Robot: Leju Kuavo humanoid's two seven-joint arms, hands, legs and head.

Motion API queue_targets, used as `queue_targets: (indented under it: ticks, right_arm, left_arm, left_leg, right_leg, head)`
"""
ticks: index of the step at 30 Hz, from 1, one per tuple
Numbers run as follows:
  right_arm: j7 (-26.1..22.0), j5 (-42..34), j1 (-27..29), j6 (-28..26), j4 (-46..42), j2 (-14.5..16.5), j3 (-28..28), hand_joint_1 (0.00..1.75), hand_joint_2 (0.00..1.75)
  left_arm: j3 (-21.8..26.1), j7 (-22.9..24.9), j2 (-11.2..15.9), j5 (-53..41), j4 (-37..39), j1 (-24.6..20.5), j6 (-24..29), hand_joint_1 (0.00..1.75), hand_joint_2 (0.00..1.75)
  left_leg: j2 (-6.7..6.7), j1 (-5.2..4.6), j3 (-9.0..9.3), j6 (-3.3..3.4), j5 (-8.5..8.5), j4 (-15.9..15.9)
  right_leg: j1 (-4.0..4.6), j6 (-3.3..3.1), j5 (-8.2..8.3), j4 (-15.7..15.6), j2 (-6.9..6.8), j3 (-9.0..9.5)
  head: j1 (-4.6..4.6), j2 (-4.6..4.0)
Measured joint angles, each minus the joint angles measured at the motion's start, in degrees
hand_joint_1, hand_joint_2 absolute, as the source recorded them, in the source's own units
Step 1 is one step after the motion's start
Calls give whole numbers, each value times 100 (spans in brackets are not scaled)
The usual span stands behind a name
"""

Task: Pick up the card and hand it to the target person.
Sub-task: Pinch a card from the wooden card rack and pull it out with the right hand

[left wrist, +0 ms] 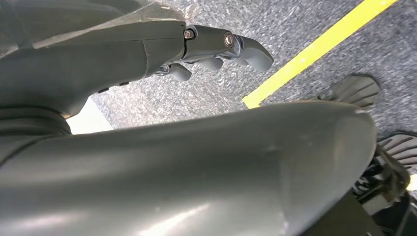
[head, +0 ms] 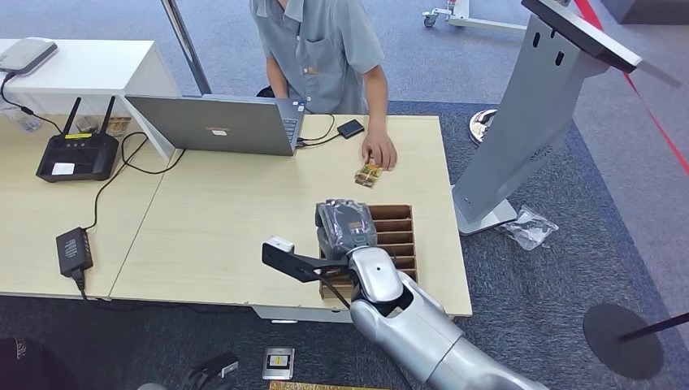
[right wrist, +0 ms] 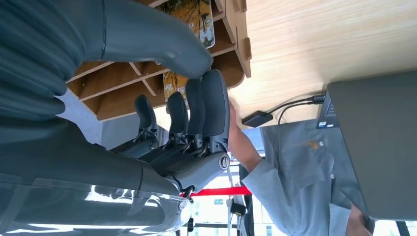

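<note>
Cards (right wrist: pixel 196 19) sit upright in the slotted wooden rack (head: pixel 396 236); my right hand (head: pixel 345 226) hovers above, fingers apart, empty. A skewed pinch could tip the rack.

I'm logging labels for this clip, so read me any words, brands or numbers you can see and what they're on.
None can be read.
Open grey laptop: lid logo blurred.
Black router with two antennas: white sticker too small.
Patterned card under the person's hand: print too small.
Grey shirt: chest emblem blurred.
</note>
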Motion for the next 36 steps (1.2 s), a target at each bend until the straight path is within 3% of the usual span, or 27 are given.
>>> queue_targets:
  ticks: [4,16,36]
  right_arm:
    - [-58,38,-45,-47,28,3,-72,94,175]
    - [-225,79,-194,-116,329,163,-123,105,175]
    - [-272,61,-328,-298,1119,269,-229,95,175]
  left_arm:
    - [-1,5,-17,-15,2,-66,-11,0,0]
    - [-11,56,-74,-62,2,-216,-33,0,0]
    - [-27,98,-146,-91,4,-382,-108,0,0]
  left_leg:
    - [0,0,-1,0,0,0]
    - [0,0,-2,0,0,0]
    - [0,0,-2,0,0,0]
  right_leg:
    - [0,0,0,0,0,0]
    - [0,0,0,0,0,-1]
    - [0,0,0,0,0,-1]
  head:
    - [0,0]
    - [1,0]
    - [0,0]
